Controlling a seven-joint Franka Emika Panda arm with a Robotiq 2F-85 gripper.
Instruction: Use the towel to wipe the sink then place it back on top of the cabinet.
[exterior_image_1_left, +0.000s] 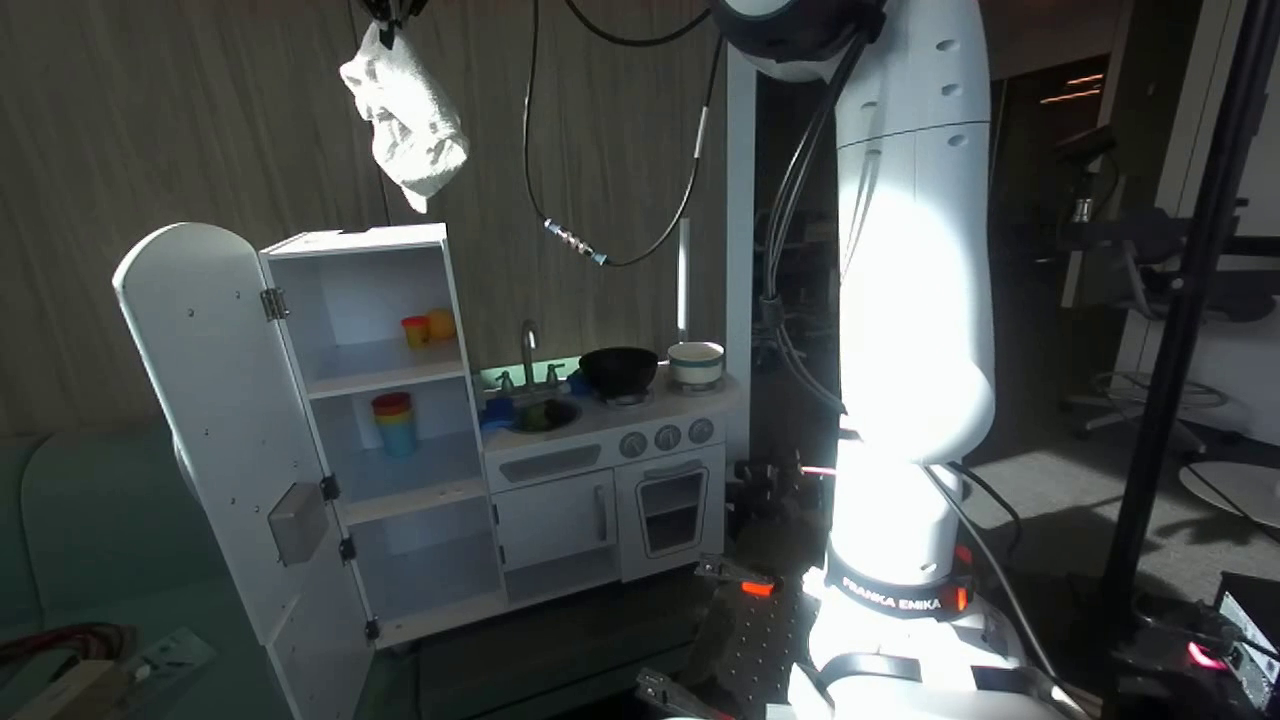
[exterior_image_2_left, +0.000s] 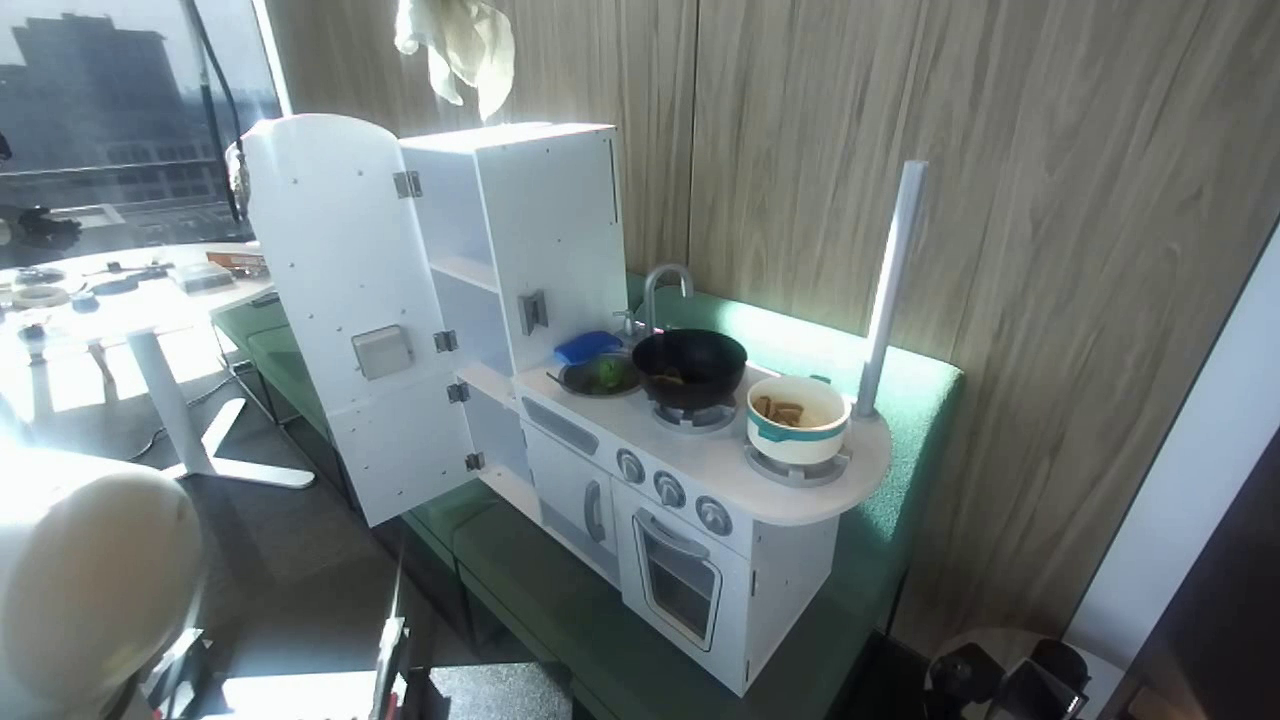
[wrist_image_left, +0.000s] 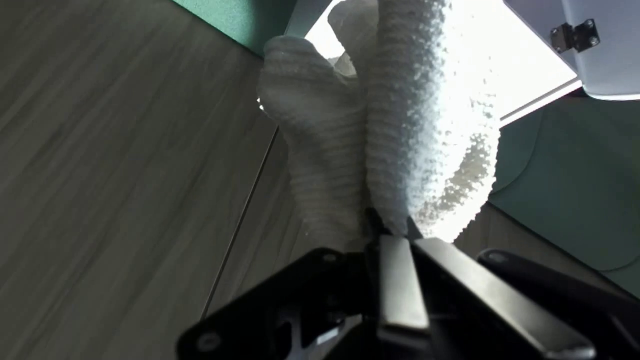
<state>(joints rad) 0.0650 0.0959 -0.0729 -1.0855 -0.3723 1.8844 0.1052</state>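
Observation:
The white towel hangs bunched in the air above the tall white cabinet; it also shows in an exterior view and in the wrist view. My gripper is shut on the towel's upper end; in an exterior view the gripper shows only at the top edge. The towel's lower tip is apart from the cabinet top, which also shows brightly lit in the wrist view. The small dark sink is set in the toy kitchen counter, with a green thing inside.
The cabinet door stands open. Beside the sink are a faucet, a blue object, a black pan and a white pot. An upright pole rises at the counter's end. Colored cups stand on a shelf.

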